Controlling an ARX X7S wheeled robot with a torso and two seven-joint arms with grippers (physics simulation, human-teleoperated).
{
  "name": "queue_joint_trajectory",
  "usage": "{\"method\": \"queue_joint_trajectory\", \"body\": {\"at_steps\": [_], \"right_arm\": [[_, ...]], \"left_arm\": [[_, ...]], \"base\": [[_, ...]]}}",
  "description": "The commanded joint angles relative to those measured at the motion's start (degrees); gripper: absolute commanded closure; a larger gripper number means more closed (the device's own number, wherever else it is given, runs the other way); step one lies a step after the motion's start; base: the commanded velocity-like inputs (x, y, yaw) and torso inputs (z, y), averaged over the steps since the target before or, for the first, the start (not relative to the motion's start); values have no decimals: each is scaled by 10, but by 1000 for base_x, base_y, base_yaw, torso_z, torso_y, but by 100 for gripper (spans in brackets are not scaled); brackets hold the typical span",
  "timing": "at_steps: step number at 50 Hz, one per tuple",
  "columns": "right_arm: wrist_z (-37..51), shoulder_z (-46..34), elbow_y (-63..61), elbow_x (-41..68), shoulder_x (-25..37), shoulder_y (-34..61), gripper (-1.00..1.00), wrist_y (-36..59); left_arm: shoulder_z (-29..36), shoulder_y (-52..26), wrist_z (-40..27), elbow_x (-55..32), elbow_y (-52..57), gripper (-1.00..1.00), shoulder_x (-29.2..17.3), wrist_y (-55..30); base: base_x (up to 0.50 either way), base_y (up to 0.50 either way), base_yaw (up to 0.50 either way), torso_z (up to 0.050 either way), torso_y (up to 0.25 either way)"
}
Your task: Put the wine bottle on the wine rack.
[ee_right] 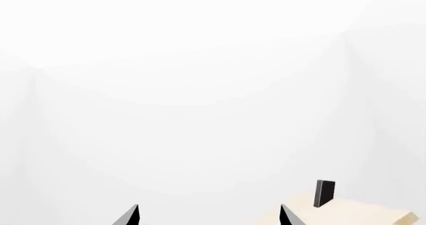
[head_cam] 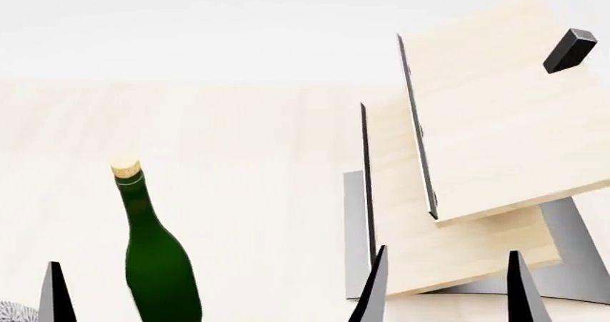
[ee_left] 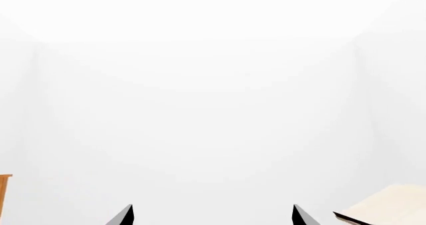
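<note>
Head view: wine bottle [head_cam: 157,258] stands upright at lower left of the frame on the pale wood table [head_cam: 238,136], cork top up, dark green body cut off by the bottom edge. Nothing grips it. A bit of a patterned bowl [head_cam: 14,312] shows in the bottom left corner, just beside the leftmost dark finger tip.

Wine rack [head_cam: 486,136] fills the right half of the frame: tilted light wooden boards with thin black edges on a grey metal base, with a small black block at its upper right corner. Bottle and rack are apart, with bare table between them.

Right gripper [head_cam: 448,290] sits at bottom right of the head frame, its 2 dark finger tips spread apart in front of the rack base, holding nothing. Right wrist view shows the same 2 tips apart [ee_right: 209,216] with a rack board corner beside them.

Left gripper [ee_left: 211,216]: 2 tips apart in the left wrist view, nothing between them, mostly white wall ahead; a rack board corner shows at lower right and an orange-brown wooden edge [ee_left: 5,197] at lower left.
</note>
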Motion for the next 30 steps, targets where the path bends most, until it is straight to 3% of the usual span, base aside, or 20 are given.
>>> {"method": "queue_joint_trajectory", "body": {"at_steps": [1,30], "right_arm": [[2,-2,1,0,2,1,-100,0],[5,-13,0,-1,7,3,-100,5]], "left_arm": [[1,0,-3,-1,1,-100,-2,0],[6,-2,-8,-2,1,-100,-7,0]], "base": [[0,-117,0,0,0],[0,-105,0,0,0]]}}
